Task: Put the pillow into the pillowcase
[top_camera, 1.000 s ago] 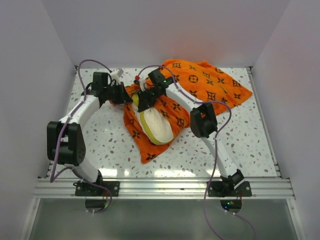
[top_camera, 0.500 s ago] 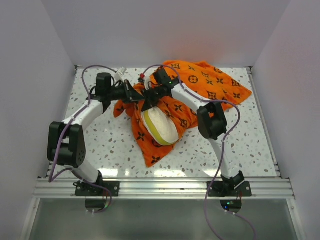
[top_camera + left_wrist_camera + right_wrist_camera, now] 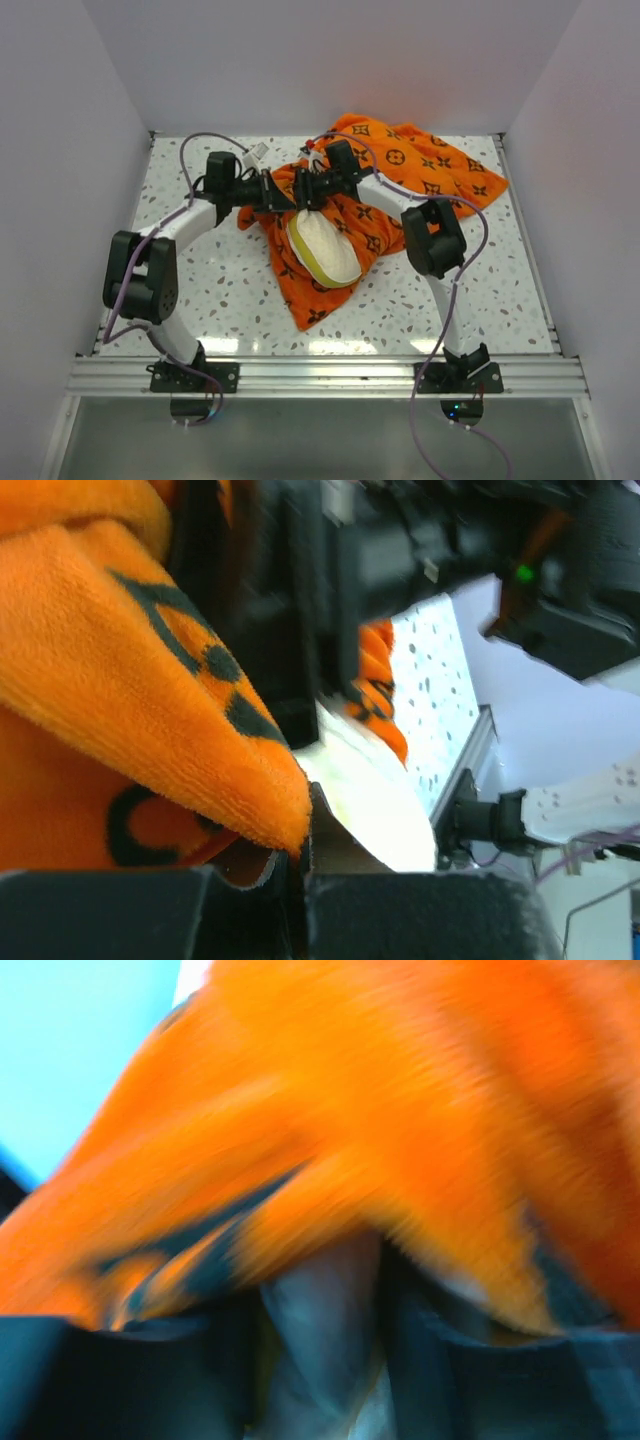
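Your left gripper point(image 3: 278, 190) is pressed together on a fold of the pillowcase point(image 3: 420, 165), and its wrist view shows the orange cloth caught between the fingers. The right gripper point(image 3: 312, 190) is just beside it, but its own view is blurred: you see orange cloth over the dark fingers, and I cannot tell if they pinch it or stand apart. On the tabletop point(image 3: 220, 290) the largest thing is the pillowcase, which spreads from the far right corner to the middle and sends one flap toward the near edge. The pillow point(image 3: 322, 250) lies on this flap near the middle of the tabletop. Most of it is uncovered, and only its far end goes under the bunched fabric where both grippers meet. I judge that the fabric is held up there to keep the mouth of the case open over the pillow's end, so that the case can be drawn along it. Most of the insertion is not yet done.
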You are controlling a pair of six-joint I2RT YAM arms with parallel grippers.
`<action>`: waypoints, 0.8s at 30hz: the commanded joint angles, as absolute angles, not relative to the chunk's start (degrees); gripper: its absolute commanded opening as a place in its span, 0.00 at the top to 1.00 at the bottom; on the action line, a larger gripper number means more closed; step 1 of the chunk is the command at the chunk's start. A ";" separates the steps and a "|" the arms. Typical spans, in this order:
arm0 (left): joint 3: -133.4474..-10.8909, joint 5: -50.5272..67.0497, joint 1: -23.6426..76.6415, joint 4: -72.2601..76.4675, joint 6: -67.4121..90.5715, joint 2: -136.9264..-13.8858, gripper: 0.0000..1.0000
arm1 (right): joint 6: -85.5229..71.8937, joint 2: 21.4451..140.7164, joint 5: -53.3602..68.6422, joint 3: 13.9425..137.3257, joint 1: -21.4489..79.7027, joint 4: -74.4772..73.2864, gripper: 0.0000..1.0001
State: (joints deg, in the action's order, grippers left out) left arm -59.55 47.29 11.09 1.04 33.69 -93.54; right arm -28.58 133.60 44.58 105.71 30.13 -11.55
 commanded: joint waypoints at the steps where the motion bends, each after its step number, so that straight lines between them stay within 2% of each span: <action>1: -68.71 48.70 11.78 -6.92 25.76 -101.67 1.00 | -23.76 128.60 43.59 106.69 27.60 -16.36 0.49; 4: -75.31 43.60 10.64 -10.89 22.77 -108.71 1.00 | -11.98 124.82 39.84 105.48 27.42 -28.77 0.45; 9: -78.31 37.97 8.53 -11.87 21.09 -113.55 1.00 | -0.38 115.94 36.21 102.65 26.63 -40.32 0.31; 12: -79.71 37.00 8.26 -11.78 20.48 -114.69 1.00 | 4.46 113.48 35.86 103.27 26.72 -46.39 0.10; 19: -79.46 42.52 8.17 -9.59 21.00 -114.17 1.00 | 14.23 116.44 33.23 106.52 27.94 -61.15 0.06; 24: -76.03 50.61 8.09 -3.35 24.16 -110.75 1.00 | 12.49 121.28 30.15 107.14 31.89 -58.29 0.01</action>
State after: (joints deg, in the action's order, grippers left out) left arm -77.34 45.47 8.73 -9.87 23.22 -114.08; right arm 10.92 118.06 32.84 105.56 29.17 -56.14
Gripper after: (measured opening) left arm 0.014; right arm 0.983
